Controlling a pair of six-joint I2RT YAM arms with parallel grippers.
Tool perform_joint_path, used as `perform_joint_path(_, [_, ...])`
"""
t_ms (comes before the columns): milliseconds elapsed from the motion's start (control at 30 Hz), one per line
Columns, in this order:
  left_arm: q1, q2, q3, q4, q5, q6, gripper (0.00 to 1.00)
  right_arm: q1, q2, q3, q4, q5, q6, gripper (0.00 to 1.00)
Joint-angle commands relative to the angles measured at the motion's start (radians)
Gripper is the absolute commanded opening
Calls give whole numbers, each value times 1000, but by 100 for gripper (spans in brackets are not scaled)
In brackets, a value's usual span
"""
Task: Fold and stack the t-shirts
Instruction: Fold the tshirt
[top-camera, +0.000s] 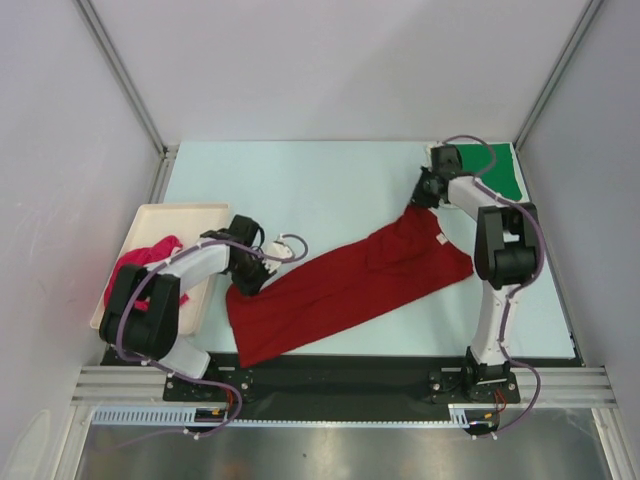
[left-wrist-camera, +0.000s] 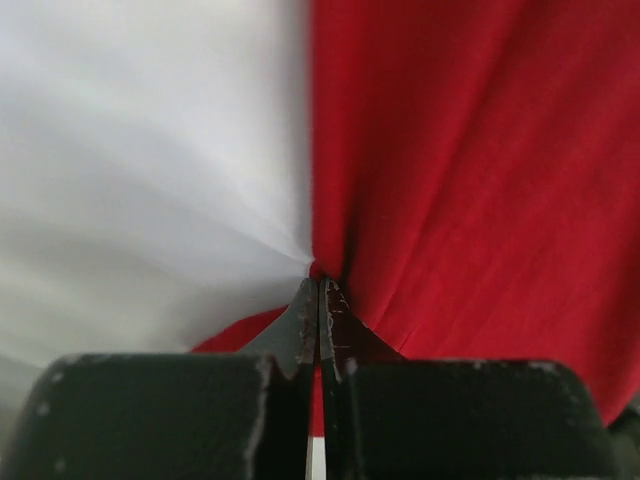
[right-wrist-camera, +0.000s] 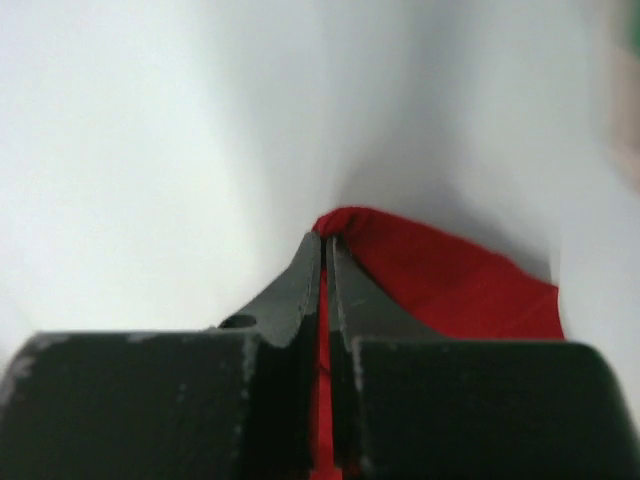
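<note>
The dark red t-shirt (top-camera: 345, 285) lies stretched in a long diagonal band across the table, from near left to far right. My left gripper (top-camera: 245, 283) is shut on its near-left edge; in the left wrist view (left-wrist-camera: 320, 280) the cloth (left-wrist-camera: 470, 170) bunches at the fingertips. My right gripper (top-camera: 420, 200) is shut on its far-right end; in the right wrist view (right-wrist-camera: 325, 240) red cloth (right-wrist-camera: 450, 280) runs between the fingers. The bright pink t-shirt (top-camera: 140, 262) is crumpled in the cream tray. The green t-shirt (top-camera: 497, 168) lies at the far right corner.
The cream tray (top-camera: 185, 215) sits at the table's left side, beside the left arm. The pale table (top-camera: 300, 190) is enclosed by white walls on the left, back and right. A black strip runs along the near edge by the arm bases.
</note>
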Motion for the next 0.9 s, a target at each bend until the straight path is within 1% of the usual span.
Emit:
perform_joint_path(0, [-30, -75, -85, -288, 168, 155, 0, 58, 134, 213, -10, -40, 43, 0])
perform_joint_path(33, [-50, -93, -95, -300, 190, 177, 0, 65, 180, 280, -19, -50, 71, 0])
perform_joint_path(67, [-105, -110, -111, -300, 207, 192, 1, 82, 263, 398, -37, -73, 82, 0])
perform_joint_path(133, [-172, -144, -114, -283, 267, 188, 2, 98, 364, 545, -64, -92, 103, 0])
perform_joint_path(167, [-243, -144, -108, -268, 291, 176, 2, 113, 410, 707, -111, -98, 111, 0])
perform_joint_path(200, [-277, -140, -99, -257, 313, 171, 2, 118, 516, 791, -142, -100, 119, 0])
perform_joint_path(267, [-352, -104, -57, -228, 357, 144, 3, 130, 614, 962, -214, -112, 152, 0])
perform_joint_path(300, [-371, -89, -40, -222, 370, 137, 3, 139, 676, 1074, -212, -124, 168, 0])
perform_joint_path(333, [-381, -57, -20, -213, 391, 124, 3, 144, 694, 1104, -194, -135, 189, 0])
perform_joint_path(367, [-389, -46, 19, -193, 402, 117, 3, 145, 698, 1106, -161, -141, 224, 0])
perform_joint_path(400, [-389, -32, 39, -187, 411, 114, 2, 150, 698, 1080, -89, -132, 241, 0])
perform_joint_path(467, [-389, -6, 91, -180, 414, 102, 2, 150, 693, 1072, -39, -106, 263, 0])
perform_joint_path(567, [-389, -17, 89, -200, 428, 111, 4, 142, 696, 1098, -30, -116, 280, 14])
perform_joint_path(600, [-389, -23, 75, -203, 425, 119, 6, 142, 690, 1108, -34, -117, 264, 26])
perform_joint_path(667, [-388, -43, 25, -203, 411, 123, 7, 144, 652, 1111, -51, -114, 243, 36])
perform_joint_path(700, [-389, -64, 8, -200, 376, 122, 9, 144, 633, 1108, -61, -110, 229, 43])
perform_joint_path(767, [-377, -80, -28, -194, 327, 93, 10, 144, 557, 1074, -106, -83, 174, 48])
perform_joint_path(800, [-366, -92, -32, -196, 275, 82, 11, 141, 516, 1047, -119, -69, 153, 55])
perform_joint_path(833, [-352, -97, -36, -200, 260, 71, 11, 139, 477, 1014, -131, -54, 114, 56])
perform_joint_path(867, [-314, -101, -31, -214, 250, 56, 13, 133, 440, 929, -151, -17, 96, 57])
